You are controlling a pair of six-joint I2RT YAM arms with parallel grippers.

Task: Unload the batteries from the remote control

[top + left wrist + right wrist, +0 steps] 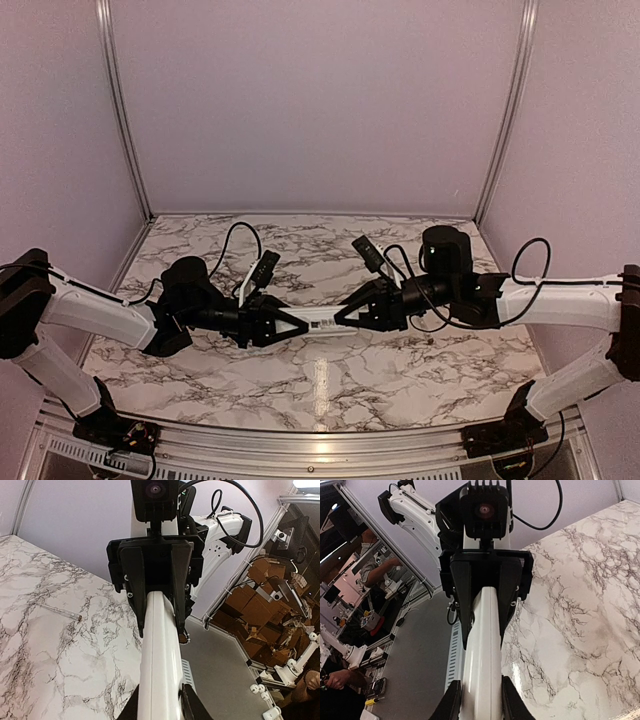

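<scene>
Black left gripper (303, 324): closed narrow on the left end of the remote control (322, 318). In its own wrist view its two fingers (131, 711) press against the white body from either side.
Black right gripper (338, 315): closed narrow on the opposite end of the same remote. In its wrist view its fingers (451, 704) flank the white body in the same way.
Gripper facing: the two point tip to tip, near each other. Only a short stretch of the remote is bare between them.
Remote control: spans the gap between both grippers, roughly level, and looks raised above the table. Each wrist view shows a plain white side running from that gripper's own fingers to the other gripper's clamp. From above it shows small dark marks, too small to read.
Cables: black loops rise behind each gripper, above the wrists.
Table (400, 370): white marble with grey veins, below both grippers. It shows a pale reflection just under the remote.
Strip (60, 611): thin and pale, lying flat on the marble. In the left wrist view it is to the left of the remote and well apart from it.
Walls (320, 100): pale lilac, beyond the far edge of the table and to either side of the arms.
</scene>
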